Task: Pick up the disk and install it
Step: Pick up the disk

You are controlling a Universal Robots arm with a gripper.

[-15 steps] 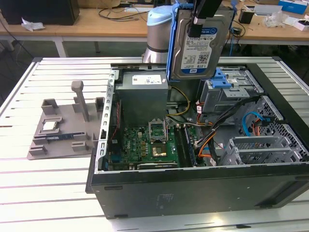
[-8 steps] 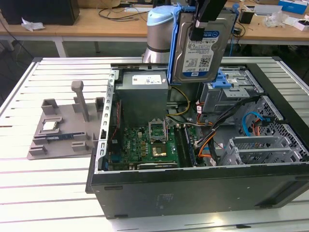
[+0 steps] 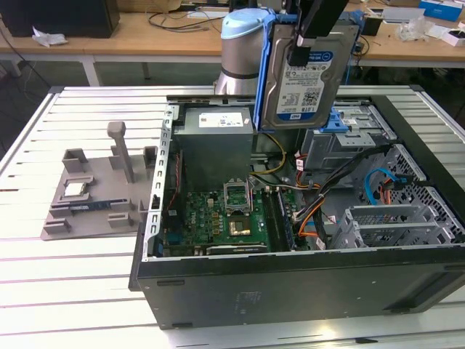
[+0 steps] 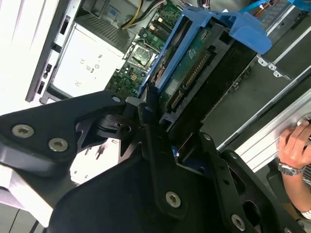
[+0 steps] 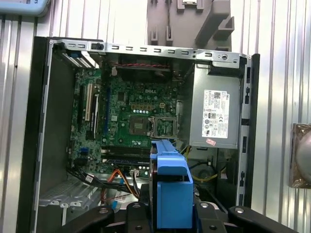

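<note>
1. The jaws are clamped shut on the upper edge of the disk point(image 3: 309, 76), across its flat faces. The disk is hanging upright in the air, label side facing the exterior view, above the open computer case point(image 3: 290, 283) but not yet over the drive cage point(image 3: 341, 145).
2. The grip is sitting on one narrow edge only, and all the weight is hanging below it. I am thinking a jerky move could make the disk swing or slide out. It would then be dropping onto the motherboard point(image 3: 218, 218) or onto the metal of the cage.
3. Orange and black cables point(image 3: 320, 211) are lying just beside the cage. If the disk is coming down a little to the side, the frame could catch one, or pinch it against the cage wall.
4. I cannot tell whether the frame is square to the cage opening. If it is going in skewed, the plastic frame could jam halfway or bend, and pushing harder would be making it worse.
5. A person's hand point(image 4: 294, 145) is resting beside the table point(image 3: 73, 291), near the case. If it is reaching in while the arm is moving, it could get struck.
</note>
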